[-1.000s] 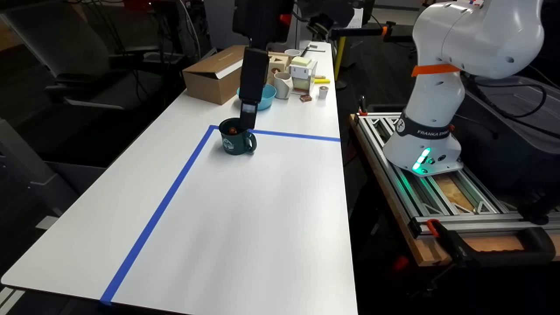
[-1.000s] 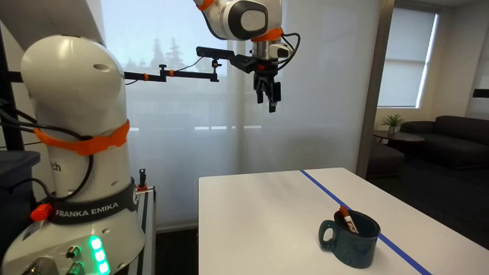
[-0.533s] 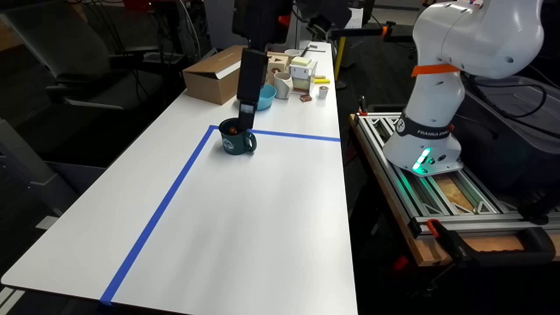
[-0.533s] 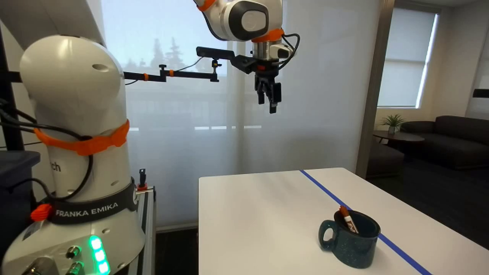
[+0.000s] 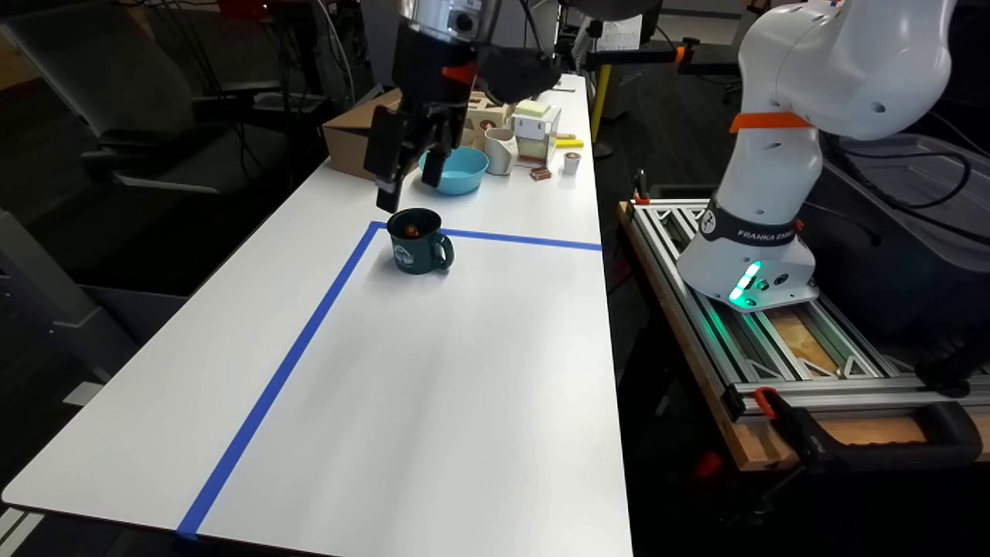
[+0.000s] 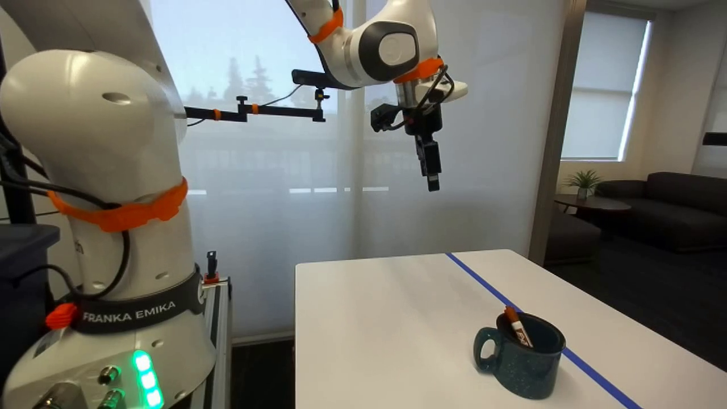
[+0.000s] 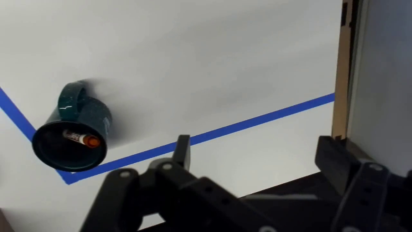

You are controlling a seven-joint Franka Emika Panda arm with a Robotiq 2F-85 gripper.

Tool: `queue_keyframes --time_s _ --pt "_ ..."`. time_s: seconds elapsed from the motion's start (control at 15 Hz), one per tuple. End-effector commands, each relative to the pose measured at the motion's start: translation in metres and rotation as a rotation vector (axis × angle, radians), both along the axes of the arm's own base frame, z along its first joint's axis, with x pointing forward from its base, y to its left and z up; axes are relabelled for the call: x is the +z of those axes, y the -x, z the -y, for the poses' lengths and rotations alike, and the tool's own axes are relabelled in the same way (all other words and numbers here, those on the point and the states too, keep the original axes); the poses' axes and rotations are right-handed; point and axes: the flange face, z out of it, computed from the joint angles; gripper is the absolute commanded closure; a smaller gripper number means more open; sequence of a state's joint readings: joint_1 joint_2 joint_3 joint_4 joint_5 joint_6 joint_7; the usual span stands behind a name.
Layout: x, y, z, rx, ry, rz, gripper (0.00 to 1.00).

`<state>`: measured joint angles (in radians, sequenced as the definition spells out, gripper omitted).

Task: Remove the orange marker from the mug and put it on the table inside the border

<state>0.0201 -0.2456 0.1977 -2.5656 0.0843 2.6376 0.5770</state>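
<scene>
The dark green mug (image 5: 414, 254) stands upright on the white table (image 5: 464, 387), just inside the corner of the blue tape border (image 5: 294, 356). It also shows in an exterior view (image 6: 528, 369) and in the wrist view (image 7: 93, 112). The orange marker (image 6: 518, 325) leans inside the mug with its orange cap end up at the rim; it shows in the wrist view (image 7: 80, 138) too. My gripper (image 7: 254, 143) is open and empty, its fingers wide apart. It hangs well above the table, off to the side of the mug, in both exterior views (image 5: 410, 186) (image 6: 433, 184).
Beyond the tape at the far end of the table stand a cardboard box (image 5: 352, 147), a blue bowl (image 5: 462, 174), a white pitcher-like mug (image 5: 501, 151) and a white holder (image 5: 534, 135). The robot base (image 5: 746, 255) stands beside the table's long edge.
My gripper has turned about its axis and moved down and to the right in an exterior view. The arm has shifted with it. The mug and marker have not moved.
</scene>
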Motion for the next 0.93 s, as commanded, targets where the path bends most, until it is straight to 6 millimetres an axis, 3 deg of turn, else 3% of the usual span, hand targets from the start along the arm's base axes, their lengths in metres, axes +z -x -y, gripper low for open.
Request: queue_keyframes --time_s 0.0,0.6,0.87 --pt "-0.021 -0.002 0.018 -0.184 0.022 0.031 0.0" --pt "-0.053 -0.009 0.09 -0.659 0.093 0.056 0.0" --pt "-0.073 -0.014 0.104 -0.809 0.105 0.075 0.0"
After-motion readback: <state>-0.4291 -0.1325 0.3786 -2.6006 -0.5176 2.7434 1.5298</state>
